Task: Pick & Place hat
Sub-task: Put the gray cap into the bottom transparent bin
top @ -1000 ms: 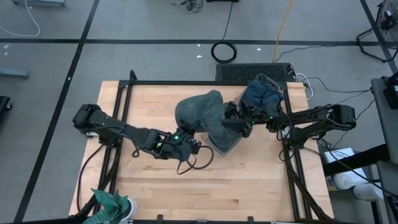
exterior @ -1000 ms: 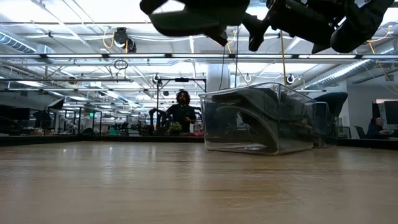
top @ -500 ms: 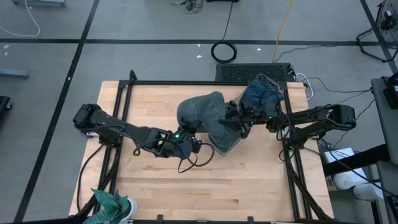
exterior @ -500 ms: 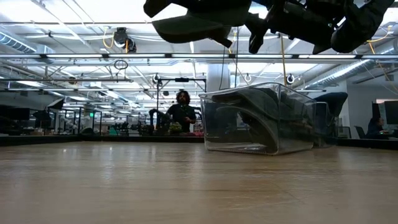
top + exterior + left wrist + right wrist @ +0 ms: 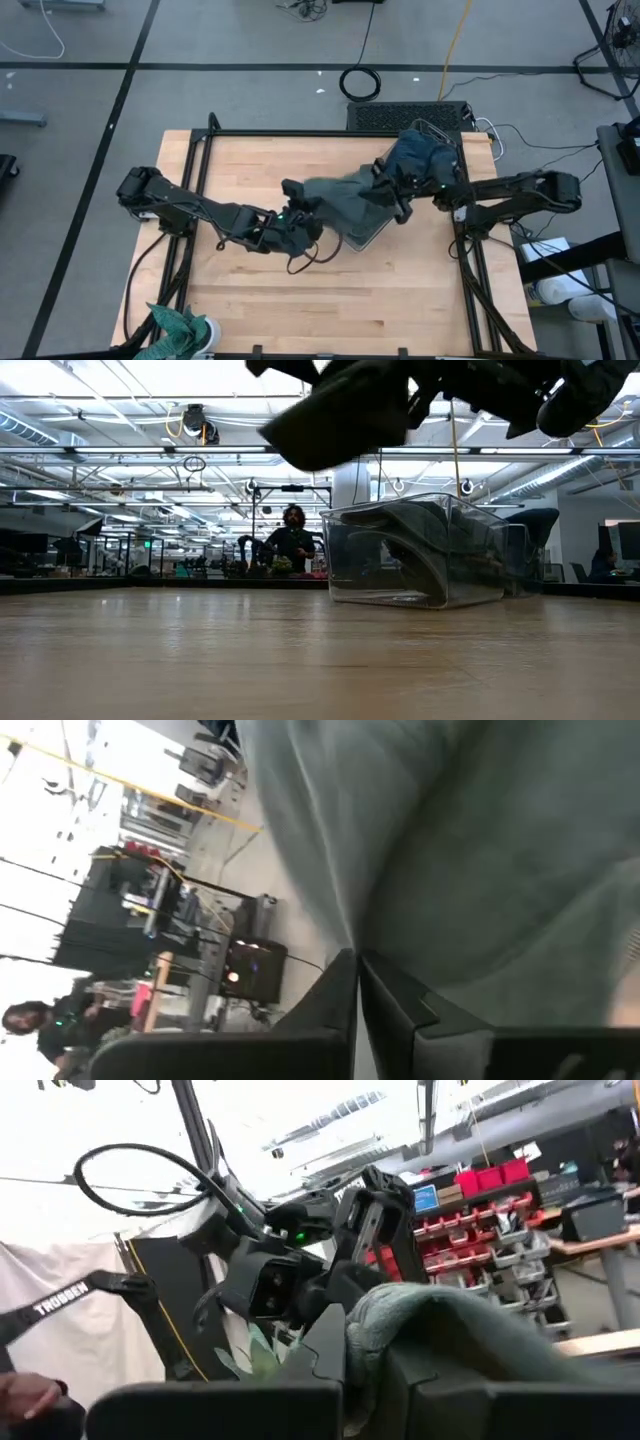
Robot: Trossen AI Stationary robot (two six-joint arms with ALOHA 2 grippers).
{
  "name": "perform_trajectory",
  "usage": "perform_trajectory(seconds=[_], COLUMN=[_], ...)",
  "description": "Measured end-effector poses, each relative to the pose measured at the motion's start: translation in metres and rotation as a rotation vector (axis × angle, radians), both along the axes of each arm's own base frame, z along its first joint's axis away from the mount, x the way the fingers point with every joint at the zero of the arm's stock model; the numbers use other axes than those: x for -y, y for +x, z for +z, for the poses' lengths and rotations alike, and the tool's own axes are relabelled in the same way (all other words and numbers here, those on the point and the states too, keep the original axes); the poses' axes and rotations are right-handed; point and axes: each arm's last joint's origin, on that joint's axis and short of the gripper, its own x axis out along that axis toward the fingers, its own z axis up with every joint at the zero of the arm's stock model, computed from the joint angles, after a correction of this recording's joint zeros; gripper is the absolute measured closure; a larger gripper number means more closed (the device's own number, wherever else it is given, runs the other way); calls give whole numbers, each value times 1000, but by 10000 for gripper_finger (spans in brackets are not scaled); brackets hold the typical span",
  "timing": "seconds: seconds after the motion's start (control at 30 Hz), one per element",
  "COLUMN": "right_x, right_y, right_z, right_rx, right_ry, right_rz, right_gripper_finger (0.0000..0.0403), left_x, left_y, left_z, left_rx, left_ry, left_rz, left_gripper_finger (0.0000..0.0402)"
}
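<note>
You're in a big open robotics lab or workshop hall. Grey floor [image 5: 250, 95] marked with dark tape lines, cables [image 5: 360, 82] coiled loose on it beyond the wooden worktop [image 5: 300, 300]. Your low view looks out on exposed ceiling pipes [image 5: 150, 452] and strip lights, with rows of dark rigs and benches running far back. A person [image 5: 292, 540] stands at one of those stations. The right wrist view catches shelving with red parts bins [image 5: 490, 1180], and a white cloth backdrop [image 5: 60, 1350].
</note>
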Motion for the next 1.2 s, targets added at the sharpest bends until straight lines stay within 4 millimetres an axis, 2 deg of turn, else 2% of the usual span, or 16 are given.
perform_trajectory(seconds=[0.13,0.2,0.33,0.53,0.73,0.97,1.2], right_x=[3,10,20,23,15,11,12], right_y=[-13,-16,-15,-3,-6,-17,-16], right_z=[17,30,63,102,105,94,83], right_rx=[16,-30,-218,-574,-772,-877,-911], right_ry=[-44,-59,-97,-185,-287,-354,-403], right_rz=[-62,-105,-155,-10,179,236,197], right_gripper_finger=[395,395,395,395,395,395,395], left_x=[6,9,8,-6,-22,-31,-33], left_y=[-8,-14,-22,-24,-20,-21,-21], left_z=[2,4,10,13,12,8,8], left_rx=[13,13,16,20,29,1,7], left_ry=[-41,-67,-135,-198,-279,-351,-361], left_rz=[5,-11,-41,-17,10,26,35], left_gripper_finger=[381,381,381,380,380,380,380])
